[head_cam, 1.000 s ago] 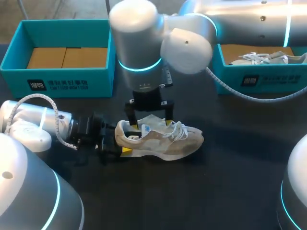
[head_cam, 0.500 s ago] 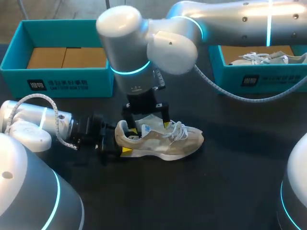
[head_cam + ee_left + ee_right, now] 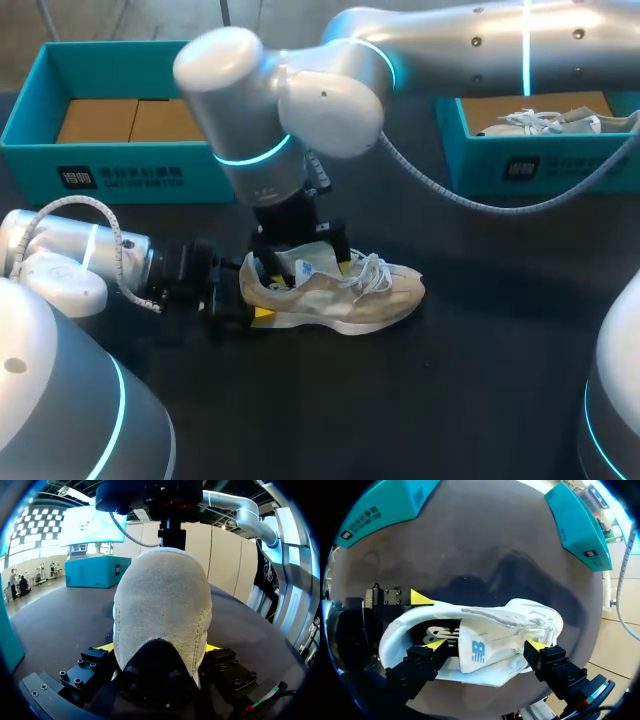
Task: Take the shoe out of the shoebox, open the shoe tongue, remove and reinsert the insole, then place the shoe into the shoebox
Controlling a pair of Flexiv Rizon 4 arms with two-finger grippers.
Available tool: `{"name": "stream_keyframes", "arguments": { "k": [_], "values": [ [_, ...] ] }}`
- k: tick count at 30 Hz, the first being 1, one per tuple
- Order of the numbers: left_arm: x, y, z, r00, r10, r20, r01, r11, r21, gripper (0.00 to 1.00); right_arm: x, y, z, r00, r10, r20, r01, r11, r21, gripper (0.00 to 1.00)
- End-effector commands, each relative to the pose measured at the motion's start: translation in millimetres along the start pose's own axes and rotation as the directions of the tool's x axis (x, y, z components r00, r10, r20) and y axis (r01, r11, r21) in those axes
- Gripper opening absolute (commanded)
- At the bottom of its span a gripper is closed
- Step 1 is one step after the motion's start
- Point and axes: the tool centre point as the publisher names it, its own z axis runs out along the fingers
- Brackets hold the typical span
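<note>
A beige and white shoe [image 3: 340, 292] lies on its sole on the dark table, toe to the right. My left gripper [image 3: 252, 298] comes in low from the left, its yellow tips pressed to both sides of the heel [image 3: 160, 610]. One of its fingertips [image 3: 420, 598] shows beside the heel in the right wrist view. My right gripper [image 3: 300, 248] hangs open just over the shoe's mouth. One right fingertip [image 3: 436, 644] is above the dark insole [image 3: 437, 632], the other near the laces. The white tongue [image 3: 480, 650] lies between them.
A teal shoebox [image 3: 30, 120] with cardboard inside stands at the back left. A second teal box [image 3: 520, 165] at the back right holds another white shoe [image 3: 545, 122]. My right arm stretches across the back of the table.
My right arm's wrist has swung to the left and its gripper has turned and dropped slightly closer to the shoe's mouth. The left gripper and the shoe have stayed put.
</note>
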Motion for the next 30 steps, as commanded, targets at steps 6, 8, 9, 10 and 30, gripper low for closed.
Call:
{"name": "stream_keyframes", "arguments": {
  "k": [6,8,9,10,30],
  "values": [
    [0.1,-0.1,-0.6,1.000,-0.001,0.000,0.001,1.000,-0.001,0.00,-2.6,-0.4,14.2,0.998,0.036,0.050,-0.038,0.999,0.036,1.00],
    [0.1,-0.1,-0.6,1.000,-0.001,0.000,0.001,1.000,-0.001,0.00,-5.1,-0.9,15.5,0.997,0.039,0.063,-0.042,0.998,0.042,1.00],
    [0.1,-0.1,-0.6,1.000,-0.001,0.000,0.001,1.000,-0.001,0.00,-6.3,-1.1,16.2,0.997,0.041,0.068,-0.044,0.998,0.044,1.00],
    [0.1,-0.1,-0.6,1.000,-0.001,0.000,0.001,1.000,-0.001,0.00,-8.3,-1.4,17.0,0.996,0.044,0.079,-0.048,0.998,0.049,1.00],
    [0.1,-0.1,-0.6,1.000,-0.001,0.000,0.001,1.000,-0.001,0.00,-50.0,-2.2,-7.9,0.982,0.155,0.112,-0.156,0.988,0.009,0.59]
  ]
}}
